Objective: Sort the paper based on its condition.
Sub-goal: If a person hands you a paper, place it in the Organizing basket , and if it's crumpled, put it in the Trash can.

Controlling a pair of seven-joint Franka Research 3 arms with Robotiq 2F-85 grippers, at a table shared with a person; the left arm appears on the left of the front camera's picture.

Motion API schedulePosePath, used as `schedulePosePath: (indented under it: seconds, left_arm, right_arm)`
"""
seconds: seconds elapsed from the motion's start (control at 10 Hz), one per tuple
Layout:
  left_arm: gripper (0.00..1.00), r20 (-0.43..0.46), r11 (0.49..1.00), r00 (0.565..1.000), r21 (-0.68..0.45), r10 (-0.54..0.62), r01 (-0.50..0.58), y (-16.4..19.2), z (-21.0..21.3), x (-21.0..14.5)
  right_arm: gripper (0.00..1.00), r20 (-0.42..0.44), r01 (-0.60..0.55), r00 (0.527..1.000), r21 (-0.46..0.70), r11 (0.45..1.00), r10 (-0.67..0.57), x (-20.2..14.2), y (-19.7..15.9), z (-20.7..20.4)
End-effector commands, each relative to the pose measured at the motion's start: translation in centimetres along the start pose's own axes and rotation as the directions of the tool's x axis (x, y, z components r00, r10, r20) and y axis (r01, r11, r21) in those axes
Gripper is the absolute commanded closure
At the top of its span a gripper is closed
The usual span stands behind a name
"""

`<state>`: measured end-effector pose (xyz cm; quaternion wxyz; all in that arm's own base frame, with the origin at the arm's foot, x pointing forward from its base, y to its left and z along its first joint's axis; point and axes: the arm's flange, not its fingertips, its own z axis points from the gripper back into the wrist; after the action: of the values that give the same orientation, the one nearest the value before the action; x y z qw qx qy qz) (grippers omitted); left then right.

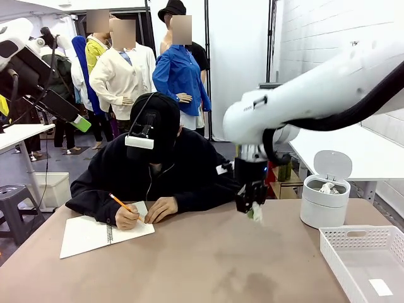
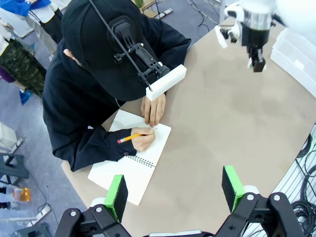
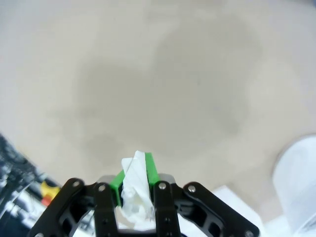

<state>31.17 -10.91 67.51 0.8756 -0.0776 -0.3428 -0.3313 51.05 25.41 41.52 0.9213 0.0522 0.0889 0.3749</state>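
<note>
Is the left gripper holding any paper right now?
No, the left gripper hangs open above the table with nothing between its green pads.

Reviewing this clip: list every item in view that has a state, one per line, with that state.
right gripper: shut on crumpled paper, lifted above the table
crumpled paper: pinched between the green pads
left gripper: open, empty, above the notebook's edge
round bin: lid up, crumpled paper inside
white basket: holds one flat sheet
notebook: open, person writing in it
pencil: held in the person's hand
</note>
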Motion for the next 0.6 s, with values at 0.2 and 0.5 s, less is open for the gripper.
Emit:
schedulePosePath:
  seconds: [0.2, 0.5]
  left_arm:
    - [0.0, 0.003, 1.0, 1.0, -0.001, 0.003, -0.003, 0.1, 0.1, 0.0]
    - [0.0, 0.003, 1.0, 1.0, -0.001, 0.003, -0.003, 0.1, 0.1, 0.0]
  right_arm:
    - [0.98, 0.059, 0.068, 0.996, -0.036, 0.997, -0.066, -4.1, -2.3, 8.2]
    - [0.98, 0.154, 0.177, 0.974, -0.058, 0.982, -0.166, -7.5, -4.4, 12.9]
